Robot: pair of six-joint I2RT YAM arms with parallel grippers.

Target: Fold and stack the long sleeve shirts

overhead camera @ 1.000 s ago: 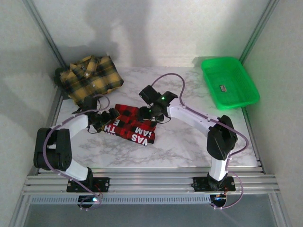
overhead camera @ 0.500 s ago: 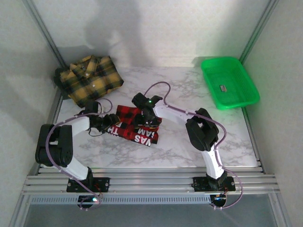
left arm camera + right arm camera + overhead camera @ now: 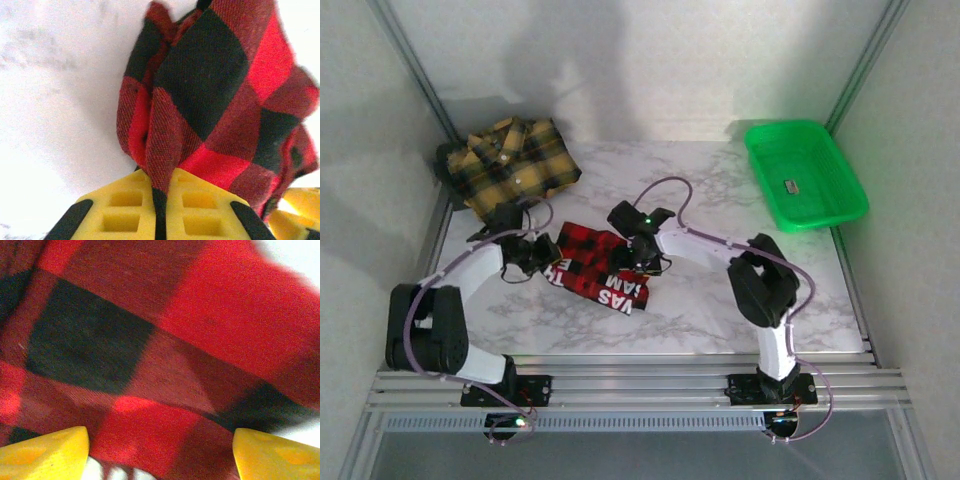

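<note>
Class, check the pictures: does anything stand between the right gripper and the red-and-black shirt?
Nothing visible does. The right gripper is open directly over the red-and-black shirt, no other object between. The left gripper is shut on a fold of that shirt.

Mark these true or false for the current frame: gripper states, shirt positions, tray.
1. The left gripper is shut on a fold of the red-and-black shirt. True.
2. The right gripper is clamped shut on that shirt. False: its fingers stand wide apart over the fabric.
3. The yellow-and-black shirt lies stacked on the red one. False: it sits apart, at the back-left corner of the table.
4. The green tray holds no shirt. True.
</note>
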